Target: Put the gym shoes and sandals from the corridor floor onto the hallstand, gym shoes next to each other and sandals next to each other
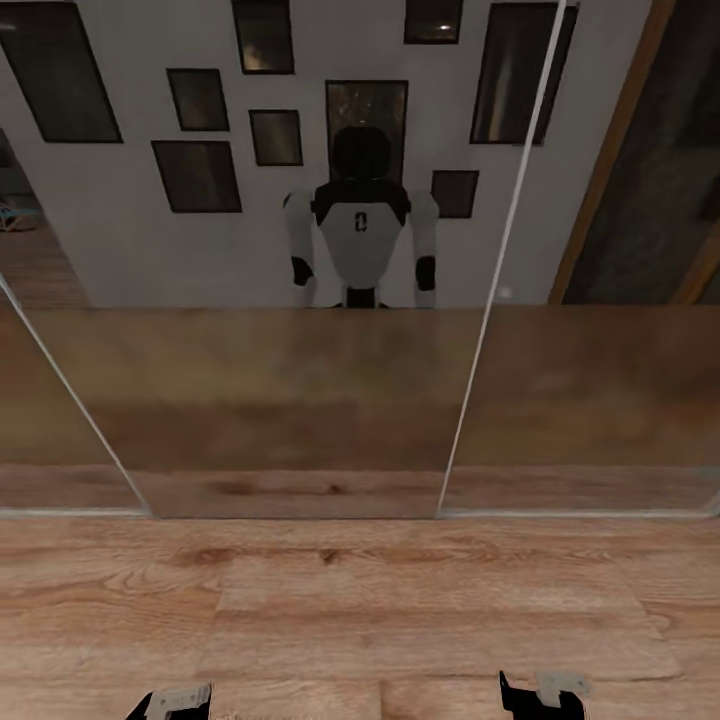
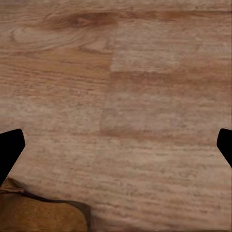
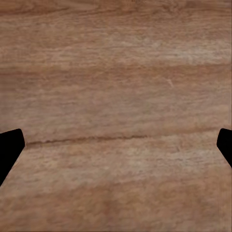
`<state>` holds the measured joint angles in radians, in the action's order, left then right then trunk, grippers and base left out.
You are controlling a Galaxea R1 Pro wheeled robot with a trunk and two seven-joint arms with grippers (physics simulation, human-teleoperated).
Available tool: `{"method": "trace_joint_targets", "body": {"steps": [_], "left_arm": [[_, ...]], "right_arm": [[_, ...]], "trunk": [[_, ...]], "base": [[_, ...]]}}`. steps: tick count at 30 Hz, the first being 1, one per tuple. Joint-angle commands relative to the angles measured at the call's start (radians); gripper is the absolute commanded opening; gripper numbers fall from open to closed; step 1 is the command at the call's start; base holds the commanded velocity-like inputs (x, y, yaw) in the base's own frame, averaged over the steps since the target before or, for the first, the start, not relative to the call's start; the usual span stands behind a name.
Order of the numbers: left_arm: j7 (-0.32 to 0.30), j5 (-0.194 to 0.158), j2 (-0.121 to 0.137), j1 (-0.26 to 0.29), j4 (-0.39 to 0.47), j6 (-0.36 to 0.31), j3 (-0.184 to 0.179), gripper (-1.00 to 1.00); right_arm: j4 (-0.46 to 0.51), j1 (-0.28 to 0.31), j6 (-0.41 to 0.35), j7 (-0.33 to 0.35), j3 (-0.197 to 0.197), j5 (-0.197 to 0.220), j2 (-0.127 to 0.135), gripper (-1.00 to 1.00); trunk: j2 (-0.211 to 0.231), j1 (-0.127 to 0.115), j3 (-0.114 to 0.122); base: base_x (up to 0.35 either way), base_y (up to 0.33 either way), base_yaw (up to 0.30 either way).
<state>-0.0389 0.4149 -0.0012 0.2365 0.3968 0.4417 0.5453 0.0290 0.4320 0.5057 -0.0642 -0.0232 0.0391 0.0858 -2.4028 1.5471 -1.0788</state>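
You face a mirrored wall panel that meets the corridor floor along a pale bottom rail; take that rail as your landmark. In the glass you see your own white-and-black reflection against a grey wall hung with dark frames.

Left of centre, your left gripper hangs over the light brown wood-grain planks on your side of the rail, its fingers spread wide with nothing between them. In the left wrist view a sandal lies on the floor by one fingertip: dark brown edge, tan footbed, only a corner in sight.

To the right, your right gripper is likewise released over bare planks, with one plank seam crossing between its tips.

From the rail back to both grippers the floor lies flat and open.
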Motion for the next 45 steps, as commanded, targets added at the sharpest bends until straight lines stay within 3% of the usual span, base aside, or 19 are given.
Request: {"method": "trace_joint_targets", "body": {"steps": [1, 21, 45], "left_arm": [[-0.004, 0.008, -0.001, 0.001, -0.001, 0.005, 0.008, 1.0], [-0.005, 0.009, -0.002, 0.001, -0.003, 0.005, 0.011, 1.0], [-0.005, 0.009, -0.002, 0.001, -0.003, 0.005, 0.01, 1.0]], "right_arm": [[0.0, 0.0, 0.003, 0.001, -0.001, 0.004, 0.0, 1.0], [0.0, 0.0, 0.004, 0.001, -0.002, 0.004, 0.0, 1.0], [0.0, 0.0, 0.004, 0.001, -0.002, 0.004, 0.0, 1.0]], "trunk": [[0.0, 0.0, -0.001], [0.0, 0.0, -0.001], [0.0, 0.0, -0.001]], "base": [[0.003, -0.002, 0.279], [-0.009, -0.005, 0.279], [-0.209, -0.15, 0.279]]}}
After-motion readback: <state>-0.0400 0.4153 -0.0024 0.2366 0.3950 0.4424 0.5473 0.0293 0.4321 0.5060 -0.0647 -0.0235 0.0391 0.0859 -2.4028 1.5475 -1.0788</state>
